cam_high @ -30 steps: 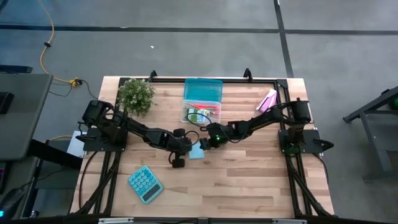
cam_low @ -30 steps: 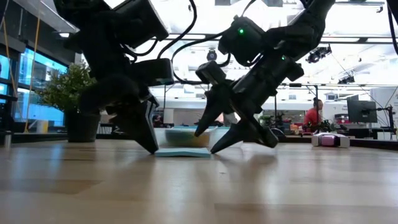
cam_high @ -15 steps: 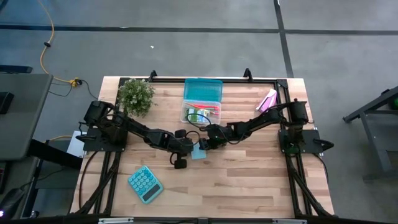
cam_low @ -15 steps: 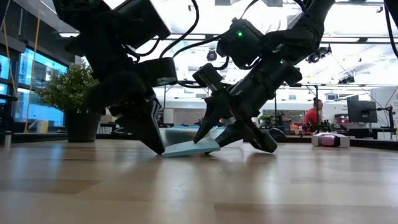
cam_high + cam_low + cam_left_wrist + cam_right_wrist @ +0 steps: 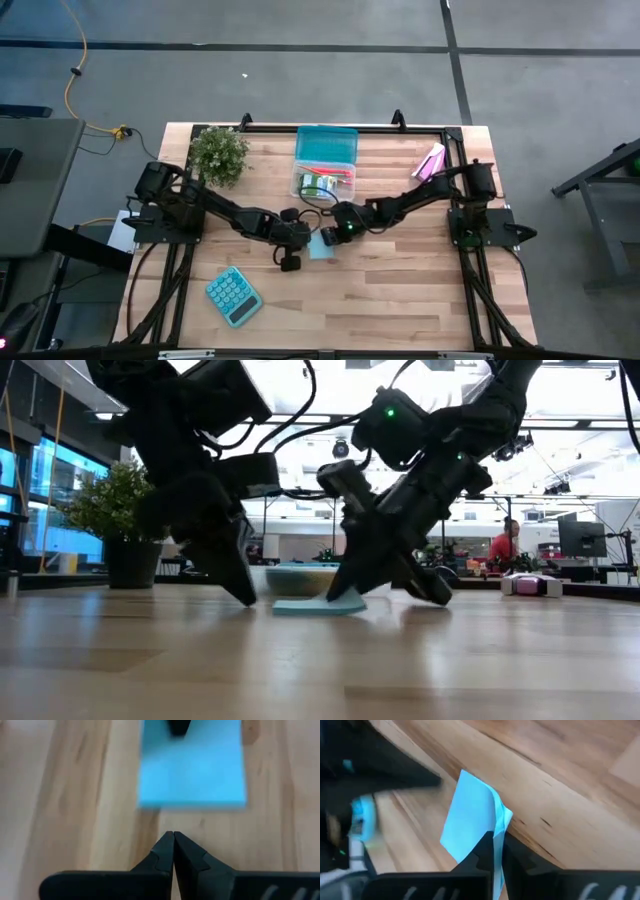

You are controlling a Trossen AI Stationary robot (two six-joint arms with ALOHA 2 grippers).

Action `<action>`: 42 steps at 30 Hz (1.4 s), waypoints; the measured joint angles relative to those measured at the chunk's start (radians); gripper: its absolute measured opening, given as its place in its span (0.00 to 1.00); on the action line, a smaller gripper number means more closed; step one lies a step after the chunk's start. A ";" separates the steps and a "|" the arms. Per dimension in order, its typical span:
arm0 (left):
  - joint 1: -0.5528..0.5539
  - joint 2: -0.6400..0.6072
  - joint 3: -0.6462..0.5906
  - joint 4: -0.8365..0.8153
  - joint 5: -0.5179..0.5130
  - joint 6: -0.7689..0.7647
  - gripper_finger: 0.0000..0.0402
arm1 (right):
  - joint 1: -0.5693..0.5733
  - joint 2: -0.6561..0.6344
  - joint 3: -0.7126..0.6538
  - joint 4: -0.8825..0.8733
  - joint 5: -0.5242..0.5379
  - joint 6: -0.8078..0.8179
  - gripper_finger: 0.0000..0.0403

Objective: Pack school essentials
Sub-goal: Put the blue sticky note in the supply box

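Observation:
The light-blue square note pad (image 5: pixel 322 247) lies at the table's middle between my two grippers. My right gripper (image 5: pixel 329 236) reaches in from the right and is shut on the pad (image 5: pixel 470 815). My left gripper (image 5: pixel 173 836) is shut, with its tips low over the wood just short of the pad's (image 5: pixel 192 770) left edge. A narrow strip of bare table shows between them. In the low view the left gripper (image 5: pixel 246 597) stands apart from the pad (image 5: pixel 315 606). My right gripper pinches the note pad's edge on the right arm's side (image 5: pixel 498 829) between its two fingers. The fingers slant down from the table's right. The pad's left end (image 5: pixel 280 608) rests on the table, and the held side sits slightly higher.
A clear box (image 5: pixel 322 181) holding scissors and pens stands behind the pad, its teal lid (image 5: pixel 327 143) beyond it. A potted plant (image 5: pixel 218 155) is at the far left. A teal calculator (image 5: pixel 233 296) lies near the front left. A pink-and-white packet (image 5: pixel 430 160) sits at the far right.
My right gripper has shut on the note pad's right edge. That edge tipped up off the table and has now sunk lower again. The pad has slid a little toward the table's right, away from my left gripper.

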 joint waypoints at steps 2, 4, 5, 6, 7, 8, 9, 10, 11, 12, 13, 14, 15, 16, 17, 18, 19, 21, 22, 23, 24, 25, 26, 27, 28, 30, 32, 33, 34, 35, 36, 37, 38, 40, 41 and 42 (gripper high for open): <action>0.013 -0.035 -0.003 -0.042 0.007 0.002 0.00 | -0.008 -0.031 -0.002 -0.040 0.000 -0.040 0.01; 0.033 -0.087 -0.001 -0.098 0.009 0.004 0.00 | -0.024 -0.083 -0.002 -0.083 0.002 -0.095 0.01; 0.044 -0.119 -0.001 -0.140 0.014 0.015 0.00 | -0.034 -0.111 -0.001 -0.110 0.005 -0.134 0.01; 0.054 -0.148 -0.001 -0.164 0.024 0.031 0.00 | -0.045 -0.140 -0.001 -0.142 0.006 -0.177 0.01; 0.064 -0.182 -0.001 -0.186 0.035 0.042 0.00 | -0.055 -0.169 -0.001 -0.173 0.006 -0.218 0.01; 0.074 -0.223 -0.002 -0.210 0.046 0.051 0.00 | -0.067 -0.200 -0.001 -0.196 0.006 -0.259 0.01; 0.083 -0.268 -0.002 -0.216 0.055 0.057 0.00 | -0.080 -0.233 -0.001 -0.205 0.006 -0.307 0.00; 0.093 -0.319 -0.002 -0.211 0.065 0.061 0.00 | -0.093 -0.272 -0.001 -0.216 0.005 -0.351 0.00; 0.103 -0.368 -0.001 -0.204 0.074 0.063 0.00 | -0.105 -0.311 -0.001 -0.223 0.005 -0.390 0.00; 0.113 -0.419 -0.001 -0.195 0.083 0.063 0.00 | -0.117 -0.345 0.000 -0.223 0.005 -0.422 0.00; 0.121 -0.473 -0.001 -0.185 0.091 0.063 0.00 | -0.130 -0.386 0.000 -0.230 0.006 -0.458 0.00; 0.130 -0.522 -0.001 -0.158 0.095 0.063 0.00 | -0.141 -0.425 0.000 -0.239 0.009 -0.493 0.00; 0.136 -0.572 0.000 -0.127 0.095 0.063 0.00 | -0.151 -0.466 0.000 -0.241 0.016 -0.521 0.00; 0.144 -0.625 0.000 -0.110 0.095 0.064 0.00 | -0.161 -0.505 0.000 -0.242 0.021 -0.549 0.00; 0.151 -0.673 0.000 -0.086 0.094 0.070 0.00 | -0.171 -0.543 0.000 -0.242 0.024 -0.578 0.00; 0.156 -0.716 0.000 -0.046 0.094 0.079 0.00 | -0.180 -0.581 0.001 -0.245 0.026 -0.605 0.00; 0.160 -0.757 0.001 -0.017 0.094 0.088 0.00 | -0.189 -0.617 0.001 -0.249 0.028 -0.631 0.00; 0.174 -0.830 0.000 0.038 0.089 0.096 0.00 | -0.201 -0.682 0.001 -0.249 0.033 -0.676 0.00; 0.181 -0.861 0.000 0.068 0.087 0.097 0.00 | -0.206 -0.712 0.001 -0.249 0.035 -0.698 0.00; 0.187 -0.887 0.000 0.088 0.084 0.096 0.00 | -0.208 -0.740 0.001 -0.248 0.035 -0.723 0.00; 0.194 -0.909 0.000 0.108 0.083 0.092 0.00 | -0.208 -0.764 0.001 -0.246 0.036 -0.755 0.00; 0.199 -0.930 0.000 0.117 0.083 0.090 0.00 | -0.208 -0.787 0.001 -0.248 0.036 -0.788 0.00; 0.203 -0.946 0.000 0.124 0.083 0.083 0.00 | -0.207 -0.806 0.001 -0.249 0.036 -0.825 0.00; 0.204 -0.958 0.000 0.140 0.085 0.073 0.00 | -0.203 -0.822 0.002 -0.246 0.036 -0.855 0.00; 0.206 -0.968 0.000 0.148 0.088 0.063 0.00 | -0.198 -0.838 0.002 -0.249 0.039 -0.881 0.00; 0.203 -0.980 0.000 0.169 0.097 0.045 0.00 | -0.185 -0.860 0.002 -0.246 0.059 -0.924 0.00; 0.195 -0.983 0.000 0.183 0.099 0.038 0.00 | -0.169 -0.876 0.002 -0.249 0.083 -0.972 0.00; 0.190 -0.983 0.000 0.194 0.099 0.038 0.00 | -0.162 -0.881 0.002 -0.246 0.091 -0.993 0.00; 0.186 -0.983 0.000 0.198 0.099 0.037 0.00 | -0.156 -0.884 0.002 -0.246 0.098 -1.009 0.00; 0.184 -0.982 0.000 0.204 0.099 0.037 0.00 | -0.150 -0.885 0.002 -0.246 0.110 -1.015 0.00; 0.183 -0.980 0.000 0.209 0.100 0.036 0.00 | -0.145 -0.885 0.002 -0.246 0.115 -1.017 0.00; 0.183 -0.979 0.000 0.209 0.100 0.036 0.00 | -0.143 -0.885 0.002 -0.246 0.116 -1.017 0.00; 0.183 -0.978 0.000 0.208 0.100 0.036 0.00 | -0.141 -0.884 0.002 -0.246 0.117 -1.017 0.00; 0.183 -0.977 0.000 0.209 0.099 0.036 0.00 | -0.138 -0.884 0.002 -0.246 0.119 -1.017 0.00; 0.183 -0.977 0.000 0.209 0.100 0.036 0.00 | -0.138 -0.884 0.002 -0.246 0.119 -1.017 0.00; 0.183 -0.977 0.000 0.209 0.100 0.036 0.00 | -0.138 -0.884 0.002 -0.246 0.119 -1.016 0.00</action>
